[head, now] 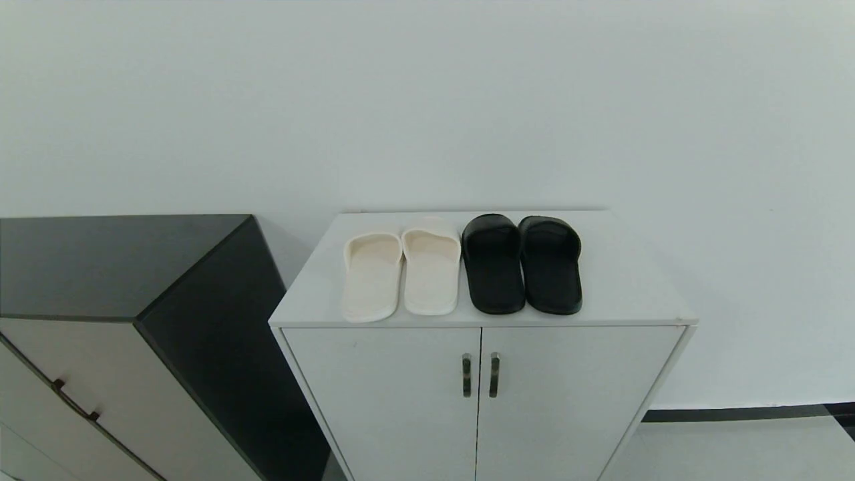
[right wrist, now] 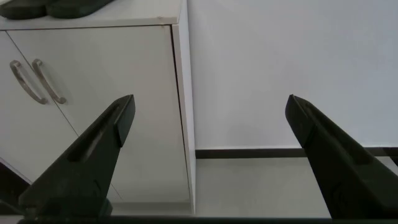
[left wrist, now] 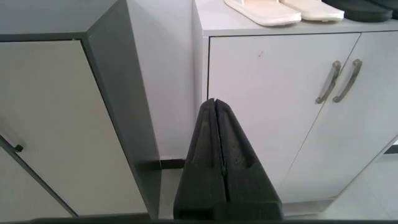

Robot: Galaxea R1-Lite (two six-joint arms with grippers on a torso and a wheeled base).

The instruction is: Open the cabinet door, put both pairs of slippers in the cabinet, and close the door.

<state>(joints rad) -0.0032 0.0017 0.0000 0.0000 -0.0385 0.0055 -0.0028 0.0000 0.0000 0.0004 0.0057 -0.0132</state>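
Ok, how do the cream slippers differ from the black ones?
The cream moulded slide slippers sit left, the black moulded slide slippers right. The cream pair lies staggered, one nearer the front edge; the black pair lies level. Both rest atop the closed white cabinet, straps toward the wall.

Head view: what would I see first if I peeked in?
Two pairs of slippers sit side by side on the white cabinet: white slippers on the left, black slippers on the right. Below, its doors are shut, handles meeting in the middle. A dark cabinet stands to its left.
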